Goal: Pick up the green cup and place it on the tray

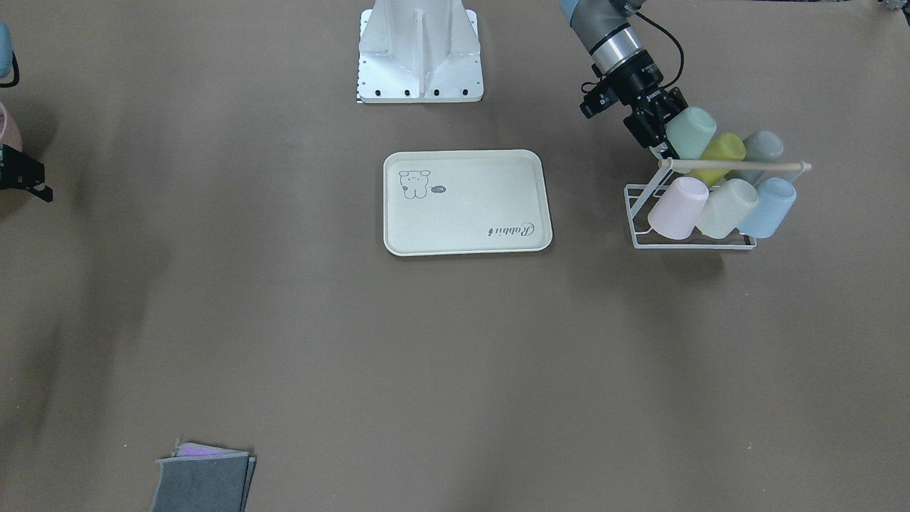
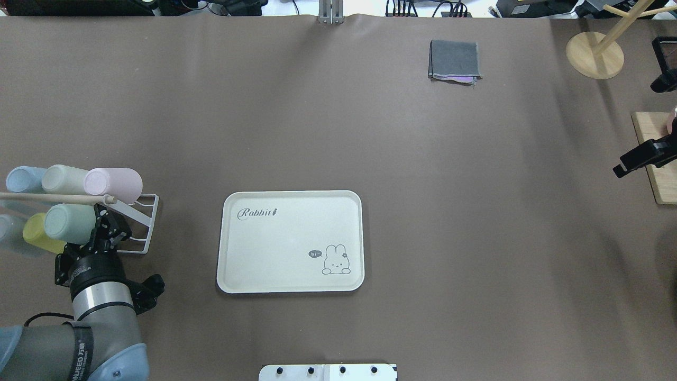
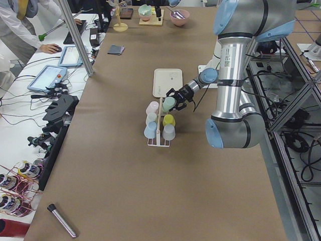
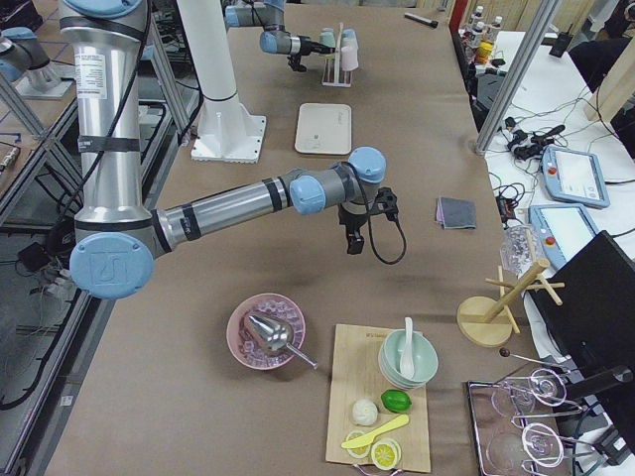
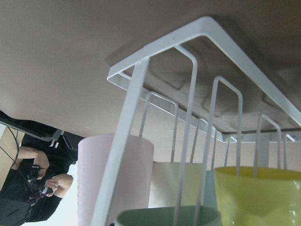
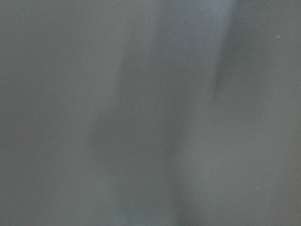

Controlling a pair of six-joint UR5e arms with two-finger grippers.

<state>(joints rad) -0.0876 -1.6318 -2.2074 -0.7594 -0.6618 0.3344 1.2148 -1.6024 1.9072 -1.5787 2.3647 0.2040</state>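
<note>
Target green cup [image 2: 69,223] sits tilted on the rack [image 2: 151,222], mouth end toward the left gripper [image 2: 103,223] at its rim; we can't tell if it's clenched or released, and the tray [image 2: 219,264] is well apart.

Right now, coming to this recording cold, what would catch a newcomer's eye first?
A white wire rack of pastel cups stands on the robot's left. The left pincer is at the mouth of the green cup on it, and a cream tray lies mid-table.
</note>
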